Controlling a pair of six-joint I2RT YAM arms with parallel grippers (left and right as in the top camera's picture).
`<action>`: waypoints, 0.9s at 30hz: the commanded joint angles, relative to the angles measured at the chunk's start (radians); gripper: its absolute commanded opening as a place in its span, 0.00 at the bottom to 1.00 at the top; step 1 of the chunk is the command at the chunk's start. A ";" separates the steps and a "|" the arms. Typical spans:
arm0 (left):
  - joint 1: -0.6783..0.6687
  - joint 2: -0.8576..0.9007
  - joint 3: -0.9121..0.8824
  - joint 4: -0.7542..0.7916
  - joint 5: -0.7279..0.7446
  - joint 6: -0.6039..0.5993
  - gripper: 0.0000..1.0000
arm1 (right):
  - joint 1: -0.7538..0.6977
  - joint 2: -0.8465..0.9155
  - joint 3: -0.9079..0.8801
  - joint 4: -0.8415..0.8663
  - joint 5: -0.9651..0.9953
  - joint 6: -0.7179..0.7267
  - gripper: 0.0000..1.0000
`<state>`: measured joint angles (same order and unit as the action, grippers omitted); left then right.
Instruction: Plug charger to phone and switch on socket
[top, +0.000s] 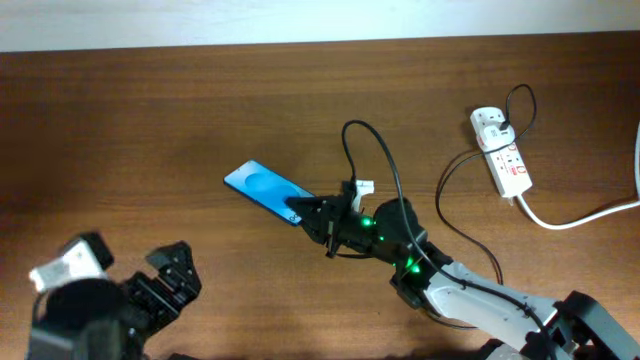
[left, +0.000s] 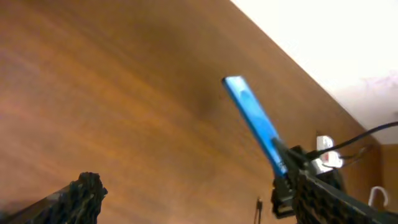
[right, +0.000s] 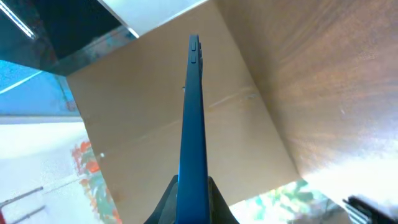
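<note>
left fingers (left: 86, 191) spread, empty | right fingers (right: 163, 211) clamped on phone (right: 193, 124) end | socket (top: 505, 155) lettering too small to read

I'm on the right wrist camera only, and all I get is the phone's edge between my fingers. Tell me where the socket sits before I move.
Observer: The socket lies flat at the table's far right, well apart from the phone, which the right gripper clamps by one end.
Operator: Give me the left arm.
Observer: The left gripper is open and empty, by the near edge on the left.
Operator: Report the charger.
Observer: The charger leaves the socket as a thin black cable and passes under the right arm. I cannot tell where its tip is.
</note>
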<state>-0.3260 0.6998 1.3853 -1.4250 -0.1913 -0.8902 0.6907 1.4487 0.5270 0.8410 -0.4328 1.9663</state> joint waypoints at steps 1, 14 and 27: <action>0.000 -0.206 -0.287 0.177 0.111 -0.113 0.99 | -0.064 -0.016 0.014 0.019 -0.161 0.005 0.04; 0.000 0.149 -0.532 0.707 0.417 -0.558 0.71 | -0.069 -0.016 0.014 0.020 -0.230 -0.077 0.04; 0.000 0.294 -0.532 0.818 0.367 -0.624 0.41 | -0.069 -0.016 0.014 0.039 -0.251 -0.072 0.04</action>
<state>-0.3252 0.9916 0.8589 -0.6308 0.2024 -1.5013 0.6231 1.4487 0.5270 0.8604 -0.6716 1.9072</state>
